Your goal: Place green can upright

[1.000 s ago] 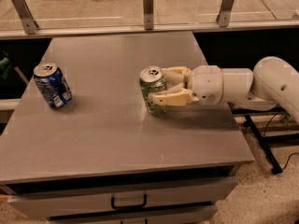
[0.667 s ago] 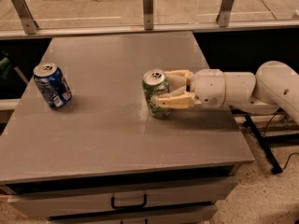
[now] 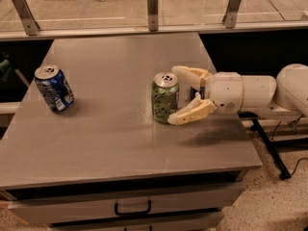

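The green can [image 3: 165, 98] stands upright on the grey table [image 3: 115, 148], right of the middle, with its silver top and pull tab facing up. My gripper [image 3: 177, 96] reaches in from the right on a white arm [image 3: 250, 94]. It is open. One cream finger [image 3: 188, 73] lies behind the can's top right. The other finger [image 3: 191, 113] lies in front, near its base. The can's right side sits just between the fingertips, and the fingers do not squeeze it.
A blue can with white markings [image 3: 54, 88] stands slightly tilted near the table's left edge. A glass rail with metal posts [image 3: 152, 8] runs behind the table. A drawer with a black handle [image 3: 132, 210] is below the front edge. The table's right edge lies under my arm.
The fingers, closed around the green can before, have spread apart and drawn back a little to the right. The can stays upright but is a little further right and nearer the front.
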